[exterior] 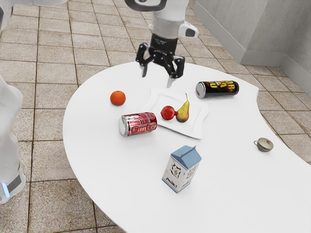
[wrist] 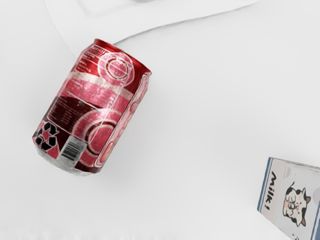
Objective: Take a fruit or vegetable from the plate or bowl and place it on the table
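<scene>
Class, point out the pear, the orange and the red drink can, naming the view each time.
Pear [exterior: 182, 114]: exterior view, on its rounded lower body.
Orange [exterior: 117, 98]: exterior view, middle of its peel.
Red drink can [wrist: 92, 107]: wrist view, on its printed side.

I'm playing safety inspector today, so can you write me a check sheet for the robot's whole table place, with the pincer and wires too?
Surface: white table with a curved edge.
Job's things: red fruit and pear side by side on the white plate; neither is on the table yet.
Clutter: orange; red can on its side by the plate; black can on its side; milk carton standing up; small cup.
Pincer: open, up in the air, holding nothing.
Cables: nothing seen.
Surroundings: tiled floor and grey wall.
</scene>
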Tool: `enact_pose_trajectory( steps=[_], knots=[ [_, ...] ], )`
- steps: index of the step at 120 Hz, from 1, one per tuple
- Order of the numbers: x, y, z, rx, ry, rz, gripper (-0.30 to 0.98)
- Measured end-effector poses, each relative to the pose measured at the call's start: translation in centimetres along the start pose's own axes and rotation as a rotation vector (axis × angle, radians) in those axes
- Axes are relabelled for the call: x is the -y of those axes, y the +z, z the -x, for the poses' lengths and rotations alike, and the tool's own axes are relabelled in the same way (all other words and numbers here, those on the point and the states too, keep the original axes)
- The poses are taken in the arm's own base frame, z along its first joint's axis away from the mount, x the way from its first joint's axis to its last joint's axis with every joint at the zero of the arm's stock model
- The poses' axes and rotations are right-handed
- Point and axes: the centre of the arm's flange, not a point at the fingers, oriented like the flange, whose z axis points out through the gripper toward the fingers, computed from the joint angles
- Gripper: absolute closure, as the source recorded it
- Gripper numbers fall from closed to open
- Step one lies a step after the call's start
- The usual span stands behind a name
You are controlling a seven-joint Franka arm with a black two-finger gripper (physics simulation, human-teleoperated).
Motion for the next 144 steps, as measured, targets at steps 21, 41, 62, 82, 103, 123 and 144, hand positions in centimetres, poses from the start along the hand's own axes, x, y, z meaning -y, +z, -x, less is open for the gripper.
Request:
enact_pose_trajectory(
  steps=[21, 41, 62, 82, 103, 123, 144],
  knots=[
    [-0.5, 0.4, 0.8, 0.008, -0.356, -0.014, 0.00],
    [-0.9, 4.3, 0.6, 0.025, -0.626, -0.105, 0.00],
    [-2.9, 6.7, -3.0, -0.031, -0.792, -0.143, 0.00],
    [-1.7, 6.9, -6.8, -0.091, -0.689, -0.121, 0.00],
    [-5.5, 8.1, -8.8, -0.137, -0.403, -0.140, 0.00],
    [-6.3, 10.4, -10.8, -0.157, -0.179, -0.123, 0.00],
    [-2.0, 12.4, -16.3, -0.181, -0.071, -0.108, 0.00]
  ],
)
